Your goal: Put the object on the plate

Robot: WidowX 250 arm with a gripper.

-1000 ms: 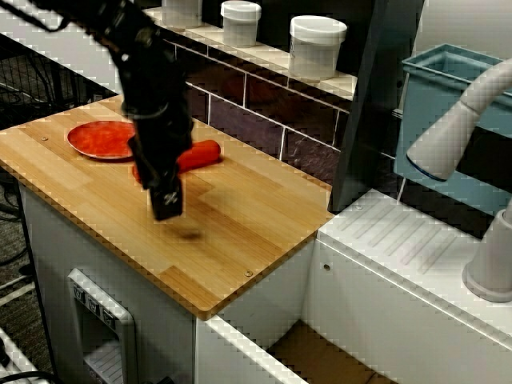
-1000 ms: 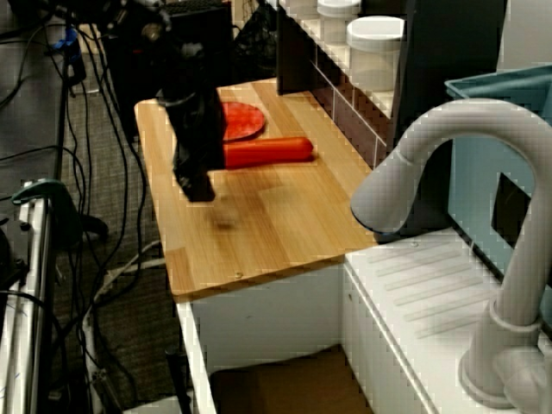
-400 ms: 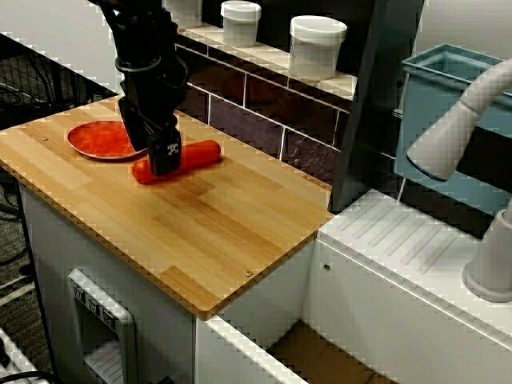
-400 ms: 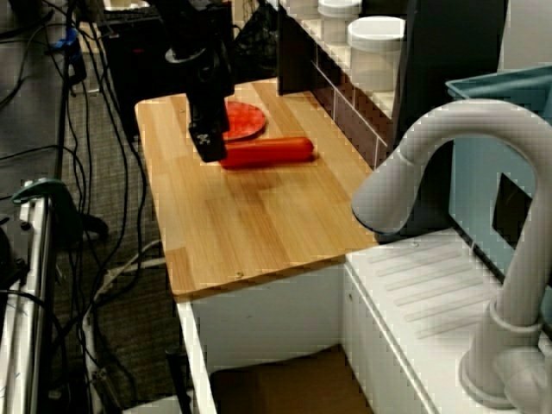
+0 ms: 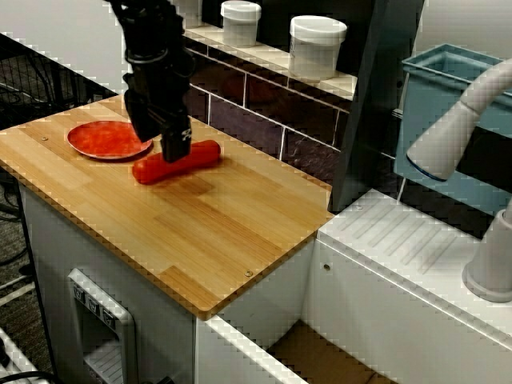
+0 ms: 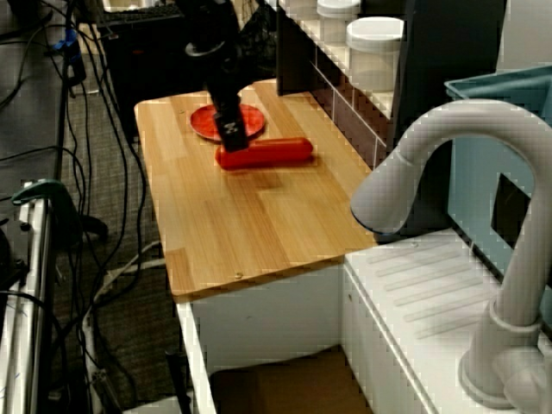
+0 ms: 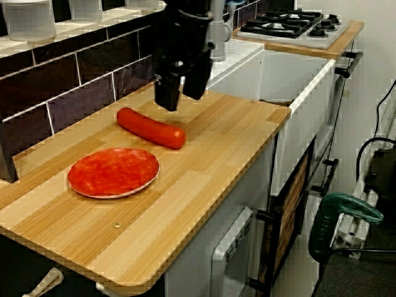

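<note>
Lying flat, the wooden surface [image 7: 204, 179] is seen with everything set on it. The black pincer [image 7: 182, 93] is held just above the object [image 7: 151, 128], and its two fingers [image 7: 167, 96] are spread wide with nothing between them. The red plate [image 7: 114, 172] is found just beside the object, not touching it. The object, long and red, is laid on the wood, not on the plate.
</note>
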